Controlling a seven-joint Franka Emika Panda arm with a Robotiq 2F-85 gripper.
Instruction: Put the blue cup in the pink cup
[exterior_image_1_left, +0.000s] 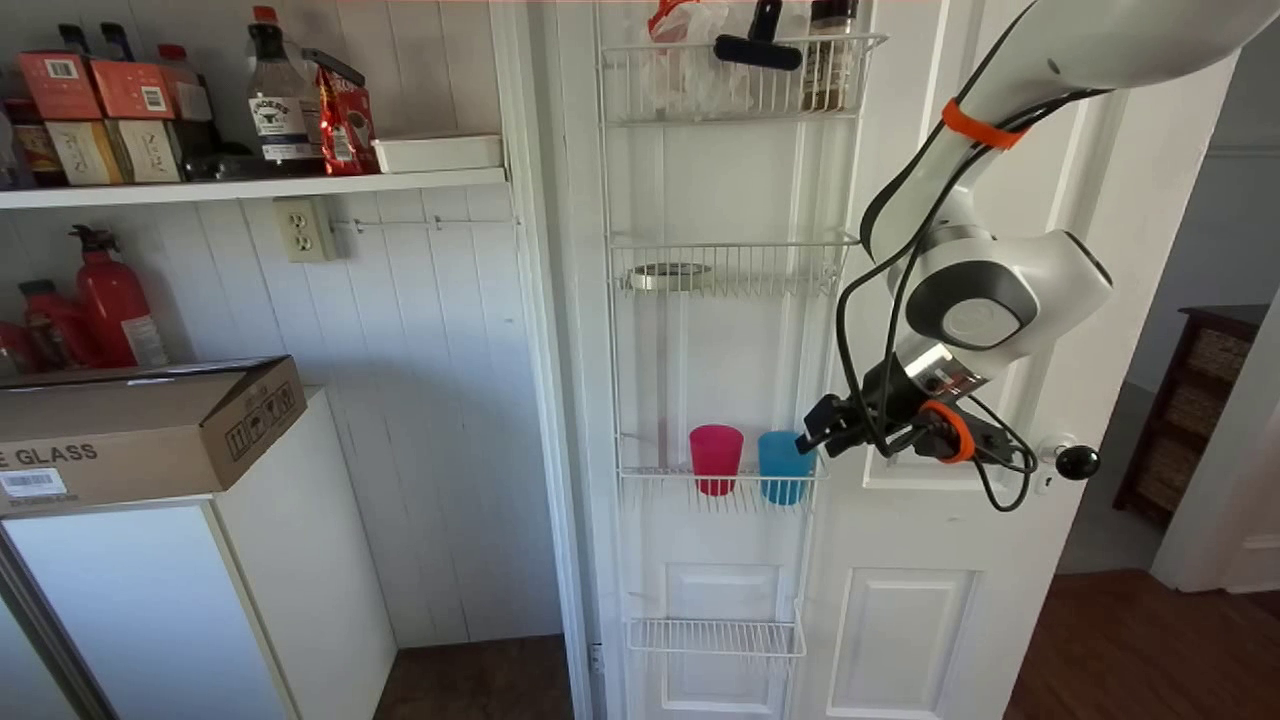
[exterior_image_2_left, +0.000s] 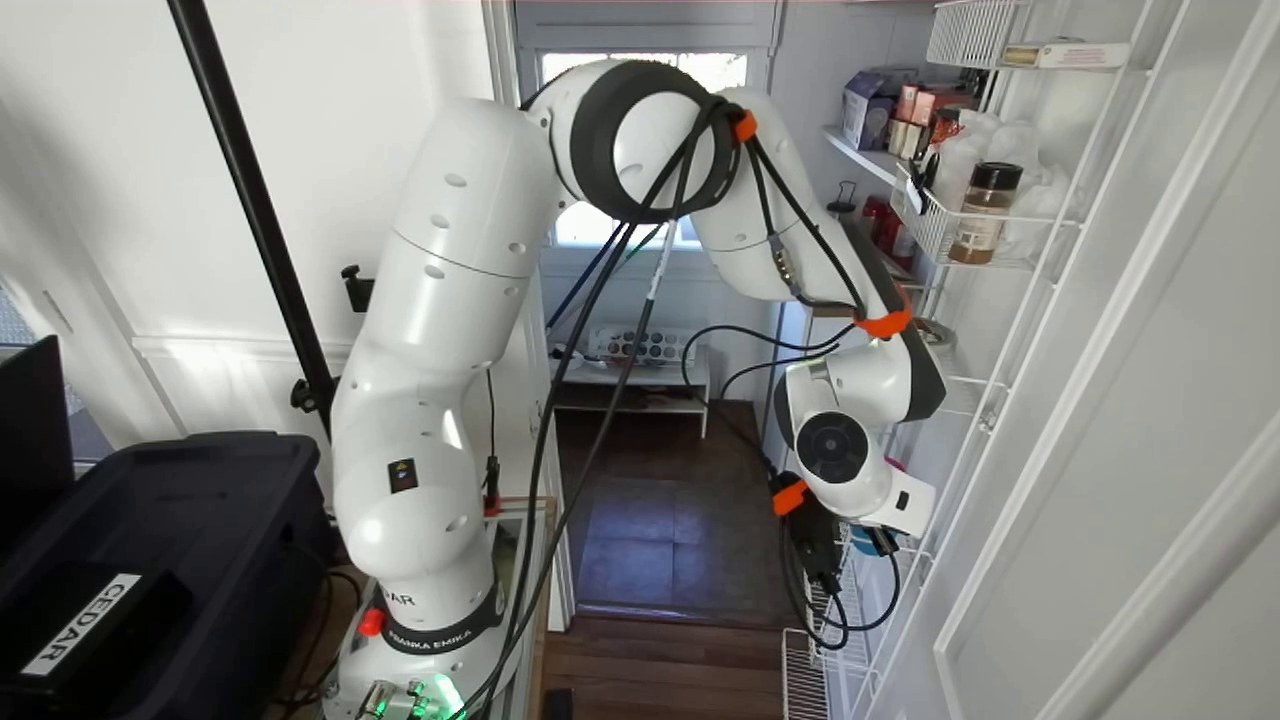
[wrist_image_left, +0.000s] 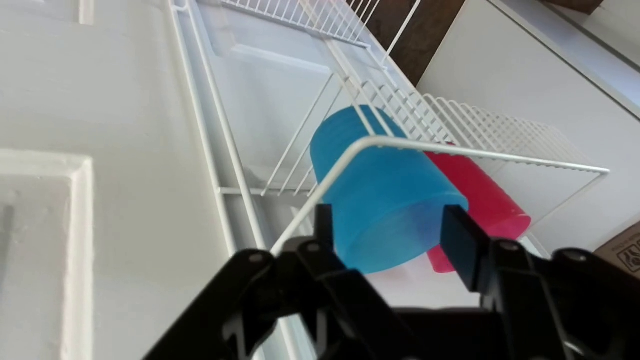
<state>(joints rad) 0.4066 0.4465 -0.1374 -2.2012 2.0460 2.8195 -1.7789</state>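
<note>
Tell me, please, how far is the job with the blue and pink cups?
Done: the open gripper is near the blue cup, which shows between its fingers. In hand: the grasp, not yet closed; contact is unclear. Left: close the gripper, lift the blue cup off the wire shelf and lower it into the pink cup beside it.

In an exterior view your pink cup (exterior_image_1_left: 716, 455) stands upright in a white wire basket (exterior_image_1_left: 650, 473) on the door (exterior_image_1_left: 925, 530), and the blue cup (exterior_image_1_left: 783, 453) stands upright just to its right, a thin gap between them. Farther to the pink cup's right you have the gripper (exterior_image_1_left: 807, 437) at the blue cup's rim — touching or not, you cannot tell from here — with the black doorknob (exterior_image_1_left: 1078, 462) beyond. Well to the pink cup's left you see a cardboard box (exterior_image_1_left: 130, 455) and, higher, a loaded shelf (exterior_image_1_left: 253, 191), while a flat ring (exterior_image_1_left: 670, 278) lies above the pink cup in the next basket up (exterior_image_1_left: 765, 244).
</note>
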